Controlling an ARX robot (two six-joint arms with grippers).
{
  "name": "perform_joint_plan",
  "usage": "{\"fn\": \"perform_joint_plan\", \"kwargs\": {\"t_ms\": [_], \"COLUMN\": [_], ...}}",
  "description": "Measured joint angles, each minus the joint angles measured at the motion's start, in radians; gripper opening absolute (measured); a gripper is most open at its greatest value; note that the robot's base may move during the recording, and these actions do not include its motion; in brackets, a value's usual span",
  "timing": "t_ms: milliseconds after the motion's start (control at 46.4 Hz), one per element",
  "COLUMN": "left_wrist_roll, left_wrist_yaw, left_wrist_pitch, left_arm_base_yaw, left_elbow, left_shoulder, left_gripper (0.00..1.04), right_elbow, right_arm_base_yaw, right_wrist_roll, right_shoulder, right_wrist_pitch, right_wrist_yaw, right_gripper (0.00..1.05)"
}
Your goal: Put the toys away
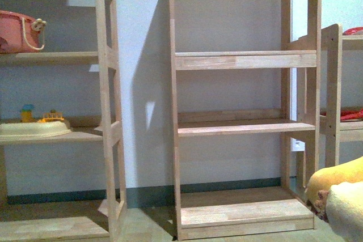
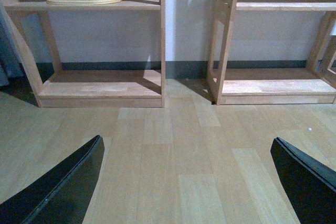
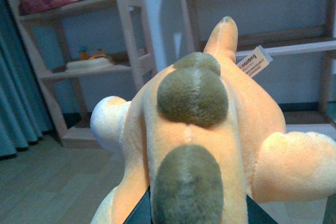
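The left gripper [image 2: 186, 141] hangs over bare wood-look floor [image 2: 157, 182], its dark fingers spread wide with nothing between them. The right gripper [image 3: 143, 212] shows only as dark slivers under the plush animal [image 3: 210, 145]. It appears clamped on the toy's rear, though the pads themselves are hidden. The plush is orange with olive-brown lumps down its back and a sewn tag [image 3: 253, 62]. It is raised off the floor and shows at about 4 o'clock in the front view [image 1: 340, 196].

Dead ahead at 12 o'clock stands an open wooden shelf unit [image 1: 244, 60]. On the unit to its left, a cream tray [image 1: 31, 130] sits at 9 o'clock and a pink tub [image 1: 17, 29] at 10 o'clock.

The carrying step looks under way. Next the right arm likely must swing toward 11 o'clock, reach a shelf board and release the toy.
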Motion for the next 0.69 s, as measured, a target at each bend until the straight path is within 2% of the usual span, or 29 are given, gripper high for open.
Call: {"fn": "perform_joint_plan", "kwargs": {"t_ms": [690], "left_wrist_roll": [0.000], "left_wrist_yaw": [-0.006], "left_wrist_pitch": [0.000], "left_arm_base_yaw": [0.000], "left_elbow": [0.000], "left_shoulder": [0.000], "left_gripper": [0.99], "right_elbow": [0.000], "right_arm_base_yaw": [0.001], "right_wrist_roll": [0.000], "right_shoulder": [0.000], "right_wrist_pitch": [0.000], "right_wrist_yaw": [-0.013], "right_gripper": [0.08]}}
